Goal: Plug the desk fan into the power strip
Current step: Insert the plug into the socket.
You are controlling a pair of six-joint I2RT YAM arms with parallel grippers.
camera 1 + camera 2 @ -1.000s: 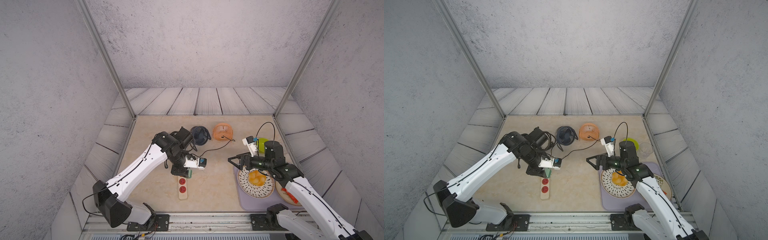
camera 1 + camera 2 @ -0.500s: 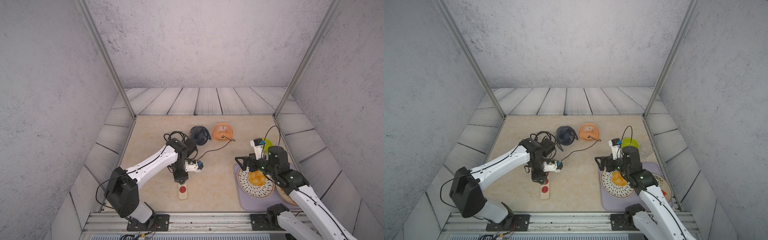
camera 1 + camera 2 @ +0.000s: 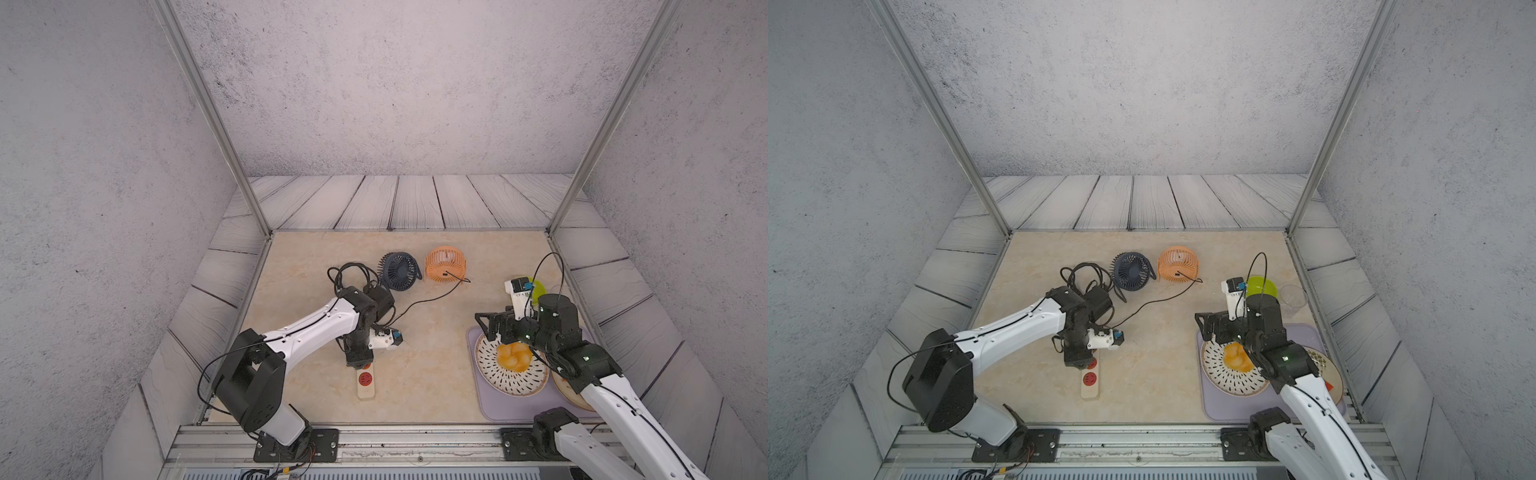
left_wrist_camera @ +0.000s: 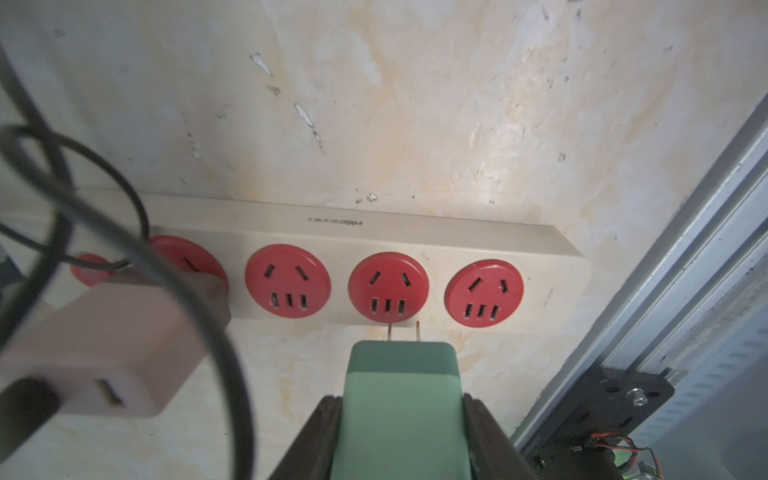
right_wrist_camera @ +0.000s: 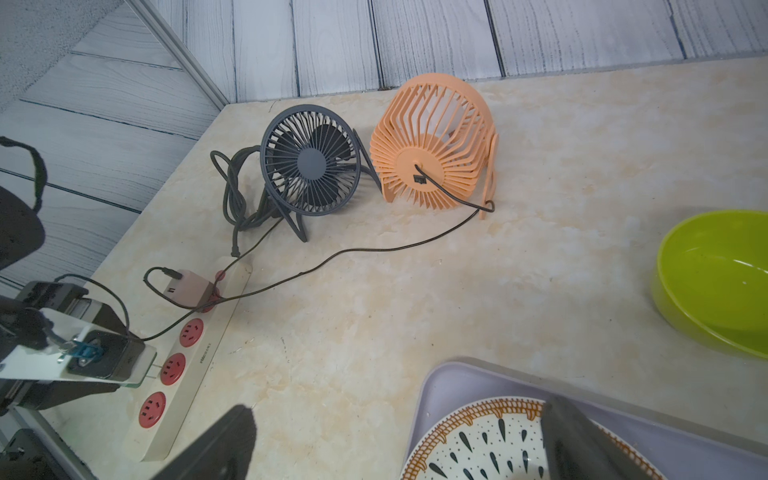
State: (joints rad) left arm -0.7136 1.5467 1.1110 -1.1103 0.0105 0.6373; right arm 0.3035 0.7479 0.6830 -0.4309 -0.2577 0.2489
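Left wrist view: the left gripper (image 4: 399,405) clamps a green plug (image 4: 401,374), its 2 prongs at the power strip (image 4: 415,232) edge by socket 3; contact is unclear.
In both top views the left arm hides most of the cream bar, which lies flat on the table (image 3: 436,374). A blurred pink adapter (image 4: 104,353) covers 1 of 4 round red sockets. The right gripper (image 5: 395,424) gapes wide, empty.

The power strip (image 4: 415,232) is showing smooth matt cream plastic with red plastic sockets (image 4: 287,281). Just beside it, the green plug (image 4: 401,399) is looking matt and smooth. The tabletop (image 4: 415,104) under the strip is gleaming like polished marbled stone.
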